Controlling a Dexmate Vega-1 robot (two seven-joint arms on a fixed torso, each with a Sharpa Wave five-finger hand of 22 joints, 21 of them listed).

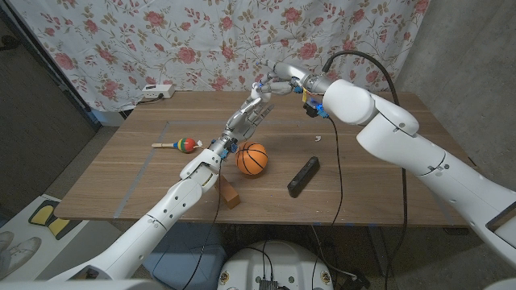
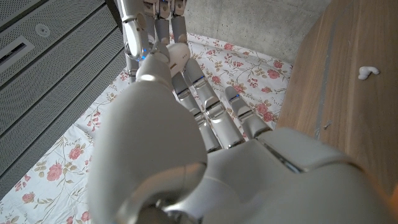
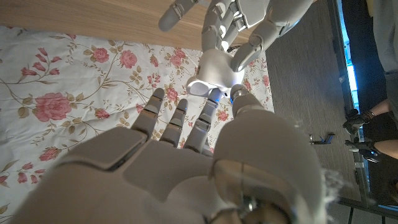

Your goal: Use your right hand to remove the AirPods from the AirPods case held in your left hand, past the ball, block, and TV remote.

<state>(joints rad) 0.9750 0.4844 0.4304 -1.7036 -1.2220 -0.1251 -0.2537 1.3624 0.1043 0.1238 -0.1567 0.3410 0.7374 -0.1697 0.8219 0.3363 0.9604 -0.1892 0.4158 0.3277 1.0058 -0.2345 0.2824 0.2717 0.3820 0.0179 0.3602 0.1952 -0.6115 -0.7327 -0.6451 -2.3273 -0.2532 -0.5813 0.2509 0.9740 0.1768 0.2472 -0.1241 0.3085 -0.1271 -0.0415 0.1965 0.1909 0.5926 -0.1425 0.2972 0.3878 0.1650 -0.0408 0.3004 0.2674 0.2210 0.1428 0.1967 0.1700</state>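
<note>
Two arms of ours meet above the far middle of the desk [image 1: 113, 173] in the head view: our left arm runs up from the near-left corner, passing just beside the ball [image 1: 252, 159] and the block [image 1: 230, 193], and our right arm comes in from the near-right corner over the desk's right edge. The TV remote [image 1: 303, 176] lies to the right of the ball with bare wood around it, and a small white piece [image 1: 317, 138] sits farther back, apart from it; whether that is an AirPod we cannot tell. A small colourful toy [image 1: 182, 145] lies on the left half, with open wood reaching from it to the near and left edges. Our left hand [image 1: 251, 117] is raised with its fingers reaching up and away, and our right hand [image 1: 270, 84] comes to it from the right, fingertips at its top. From the left wrist, we look along the palm of that hand, fingers stretched out side by side toward the flowered cloth [image 2: 56, 174], with the other hand's fingers touching its tips; the desk edge shows alongside. From the right wrist, our left hand grasps the white AirPods case [image 3: 214, 73] between thumb and fingers, held in the air off the desk. Our right hand's fingertips [image 3: 208, 115] reach up to the case; whether they pinch anything we cannot tell.
</note>
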